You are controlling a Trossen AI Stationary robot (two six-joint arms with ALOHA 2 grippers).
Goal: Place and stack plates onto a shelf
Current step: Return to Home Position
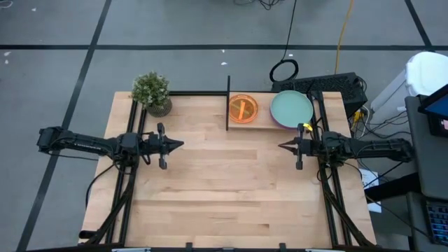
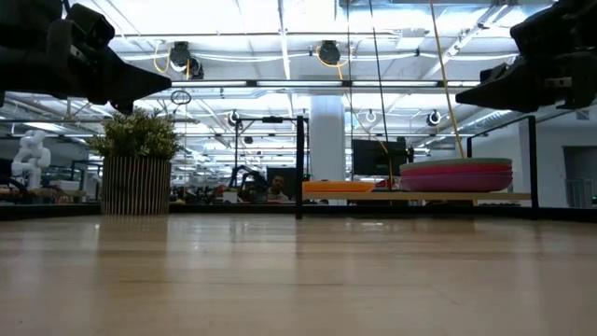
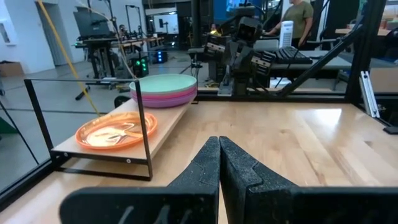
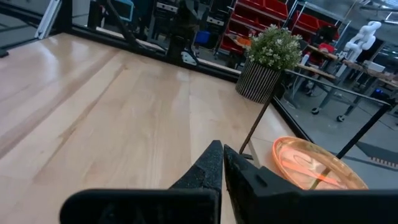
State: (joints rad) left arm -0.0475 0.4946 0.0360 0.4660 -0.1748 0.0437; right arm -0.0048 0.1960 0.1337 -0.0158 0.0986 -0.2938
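Note:
The shelf [image 1: 260, 127] is a low light-wood board with a thin black upright panel [image 1: 228, 103] at its left end, at the table's far edge. On it sit a stack of translucent plates, orange on top [image 1: 243, 108], and a stack of larger plates [image 3: 164, 91], pale teal on top [image 1: 291, 108] over magenta and purple [image 2: 457, 176]. My left gripper [image 1: 180, 145] is shut and level over the table's left part. My right gripper [image 1: 281, 146] is shut and level over the right part, near the teal stack. Neither holds anything.
A potted plant [image 1: 152, 92] in a ribbed pot stands at the table's far left corner. Black frame rails [image 1: 329, 189] run along both table sides. Bare wooden tabletop [image 1: 231, 182] lies between the two grippers and toward the near edge. A person [image 3: 297, 17] stands beyond the table.

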